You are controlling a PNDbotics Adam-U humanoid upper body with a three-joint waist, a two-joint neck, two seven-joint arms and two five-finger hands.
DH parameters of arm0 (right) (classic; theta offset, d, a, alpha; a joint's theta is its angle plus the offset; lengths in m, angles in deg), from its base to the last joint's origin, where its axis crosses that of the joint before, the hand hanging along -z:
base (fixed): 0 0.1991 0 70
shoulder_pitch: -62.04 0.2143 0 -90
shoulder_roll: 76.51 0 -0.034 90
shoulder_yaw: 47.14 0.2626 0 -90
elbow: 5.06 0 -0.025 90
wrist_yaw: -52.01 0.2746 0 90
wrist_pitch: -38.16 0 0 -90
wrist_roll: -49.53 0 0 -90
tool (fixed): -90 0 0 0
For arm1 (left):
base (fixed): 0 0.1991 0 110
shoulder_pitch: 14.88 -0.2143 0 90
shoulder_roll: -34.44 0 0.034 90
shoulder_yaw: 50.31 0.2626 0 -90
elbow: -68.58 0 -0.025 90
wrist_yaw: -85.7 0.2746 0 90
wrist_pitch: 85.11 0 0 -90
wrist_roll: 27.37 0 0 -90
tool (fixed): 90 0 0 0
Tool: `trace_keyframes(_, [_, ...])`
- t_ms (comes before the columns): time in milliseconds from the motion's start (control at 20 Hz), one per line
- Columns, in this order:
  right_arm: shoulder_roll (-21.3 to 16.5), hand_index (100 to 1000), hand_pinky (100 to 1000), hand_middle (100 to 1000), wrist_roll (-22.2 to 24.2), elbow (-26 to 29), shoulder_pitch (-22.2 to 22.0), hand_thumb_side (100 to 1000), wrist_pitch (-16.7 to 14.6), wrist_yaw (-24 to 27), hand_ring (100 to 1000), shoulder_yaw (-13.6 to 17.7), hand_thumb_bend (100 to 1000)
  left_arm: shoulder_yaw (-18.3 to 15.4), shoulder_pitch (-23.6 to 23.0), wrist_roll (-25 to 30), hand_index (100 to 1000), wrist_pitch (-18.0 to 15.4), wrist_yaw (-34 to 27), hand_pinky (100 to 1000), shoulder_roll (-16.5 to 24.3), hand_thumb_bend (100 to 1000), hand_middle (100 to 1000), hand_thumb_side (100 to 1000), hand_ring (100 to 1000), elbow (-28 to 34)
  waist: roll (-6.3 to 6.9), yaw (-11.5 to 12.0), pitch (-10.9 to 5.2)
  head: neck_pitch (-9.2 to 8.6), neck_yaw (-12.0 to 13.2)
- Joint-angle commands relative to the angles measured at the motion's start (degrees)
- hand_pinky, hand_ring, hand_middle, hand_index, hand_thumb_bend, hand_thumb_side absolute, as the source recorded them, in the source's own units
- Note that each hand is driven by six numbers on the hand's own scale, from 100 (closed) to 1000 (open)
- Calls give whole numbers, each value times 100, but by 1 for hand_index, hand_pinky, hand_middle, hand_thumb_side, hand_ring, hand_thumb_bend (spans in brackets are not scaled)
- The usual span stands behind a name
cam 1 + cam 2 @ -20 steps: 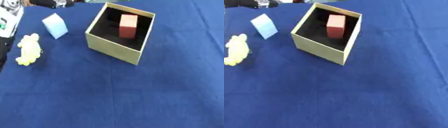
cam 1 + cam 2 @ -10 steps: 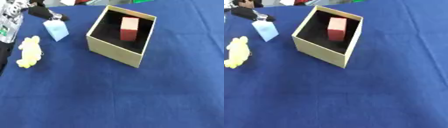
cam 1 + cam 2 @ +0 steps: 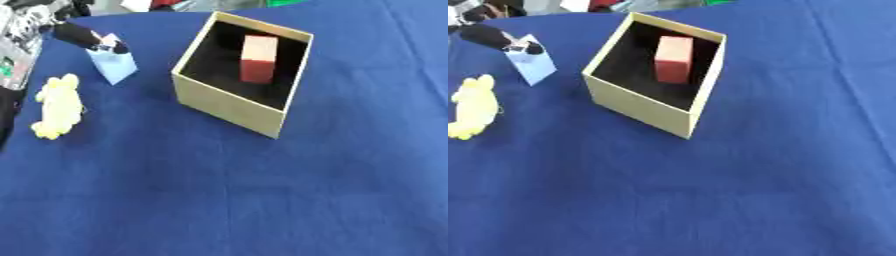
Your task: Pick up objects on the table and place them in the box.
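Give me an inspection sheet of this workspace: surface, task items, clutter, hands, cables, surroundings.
Surface: blue cloth covers the table, mostly bare in the near half.
Task items: open tan box with a red block inside; pale blue block left of the box; yellow soft toy lying near the left edge.
Clutter: nothing seen.
Hands: left hand reaches in from the upper left, its dark fingers at the top of the pale blue block; whether it grips the block cannot be told. Right hand not in view.
Cables: nothing seen.
Surroundings: blurred shapes beyond the far edge, and part of the robot at the left edge.
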Motion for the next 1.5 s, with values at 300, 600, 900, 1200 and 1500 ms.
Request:
trace_keyframes(300, [-185, 777, 850, 662, 1, 93, 88, 842, 1, -49, 738, 39, 100, -142, 141, 113, 937, 71, -50, 890, 221, 806, 861, 508, 882, -179, -9, -51, -49, -91, 72])
trace_keyframes(600, [-180, 776, 850, 662, -17, 93, 95, 845, 11, -48, 737, 43, 100, -159, 125, 200, 925, 124, -163, 884, 190, 791, 844, 516, 873, -335, -3, -86, 2, -107, 96])
trace_keyframes(900, [-170, 776, 851, 663, -36, 93, 96, 846, 25, -51, 737, 42, 100, -158, 102, 296, 888, 124, -308, 867, 170, 748, 798, 518, 855, -431, -5, -94, 29, -111, 99])
trace_keyframes(1200, [-163, 776, 851, 663, -50, 93, 87, 847, 39, -50, 737, 40, 100, -103, 94, 438, 824, 63, -356, 827, 163, 674, 719, 520, 814, -426, -12, -77, 25, -91, 96])
trace_keyframes(1500, [-153, 777, 852, 662, -62, 93, 69, 848, 56, -46, 737, 45, 100, -60, 90, 443, 757, 28, -342, 777, 168, 614, 628, 517, 753, -386, -21, -60, 11, -71, 79])
